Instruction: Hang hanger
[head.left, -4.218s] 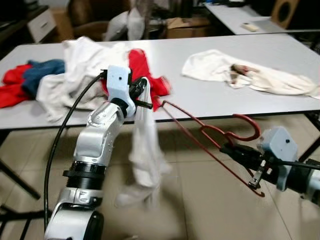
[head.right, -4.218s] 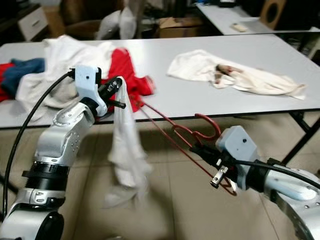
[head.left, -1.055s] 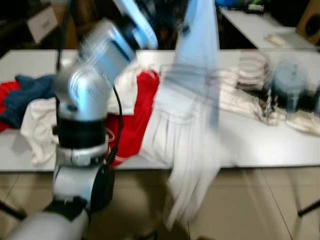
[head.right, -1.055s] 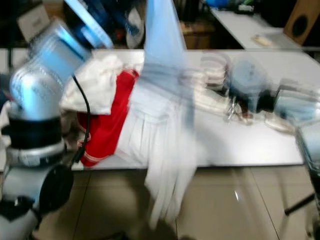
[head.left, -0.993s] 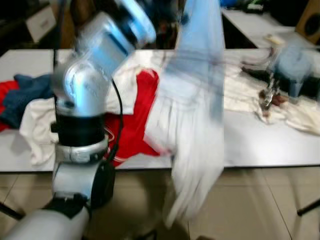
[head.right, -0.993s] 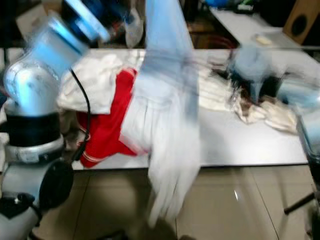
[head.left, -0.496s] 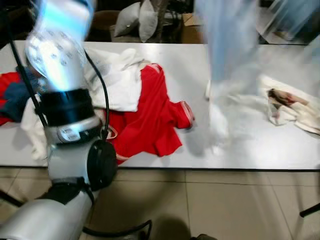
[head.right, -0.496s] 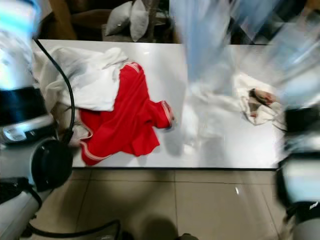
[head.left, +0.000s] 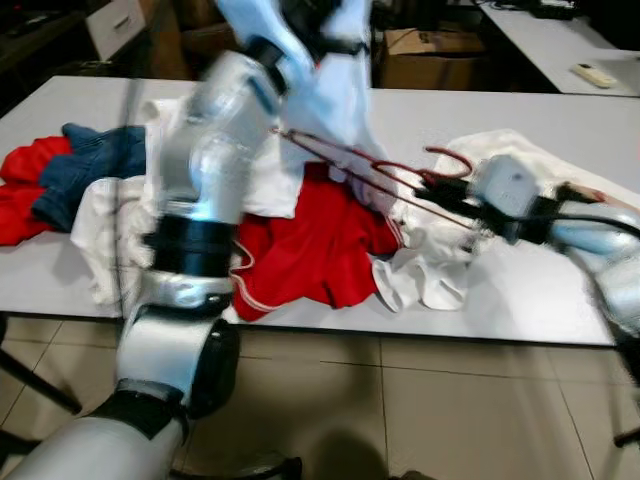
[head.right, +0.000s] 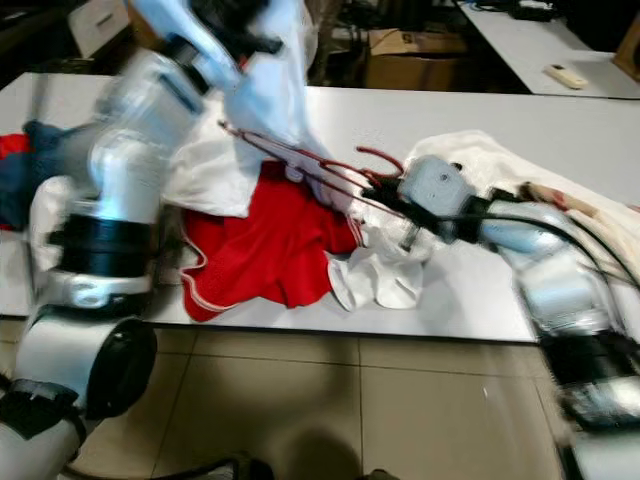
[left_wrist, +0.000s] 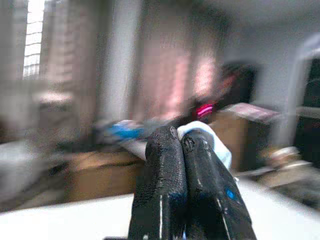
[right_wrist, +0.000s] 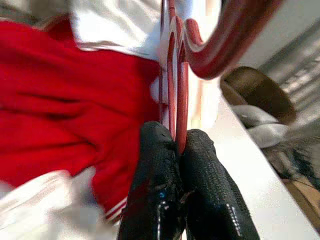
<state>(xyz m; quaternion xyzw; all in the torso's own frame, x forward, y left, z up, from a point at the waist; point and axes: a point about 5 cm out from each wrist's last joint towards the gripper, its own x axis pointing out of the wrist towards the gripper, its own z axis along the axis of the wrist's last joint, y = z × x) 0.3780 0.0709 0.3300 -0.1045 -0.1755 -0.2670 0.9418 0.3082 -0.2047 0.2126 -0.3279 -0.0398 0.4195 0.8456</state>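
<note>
Between the two claws: the red hanger (head.left: 375, 175) stretches over the worktop (head.left: 520, 290), its wire frame running from the right claw toward the left one.
Right claw (right_wrist: 181, 142): fingers pressed together on the hanger's neck, just below the hook, which curls up right in front of the fingertips.
Left claw (left_wrist: 180, 142): raised high above the worktop, fingers pinched shut on the white garment (head.left: 335, 95), a bit of pale cloth showing between the tips.
White garment: hangs down from the left claw behind the hanger's far end.
Beneath the hanger: a red shirt (head.left: 310, 250) lies crumpled, beside a white cloth (head.left: 425, 275).
Beyond the left arm: blue jeans (head.left: 90, 165) and more red cloth, well apart from the hanger.
</note>
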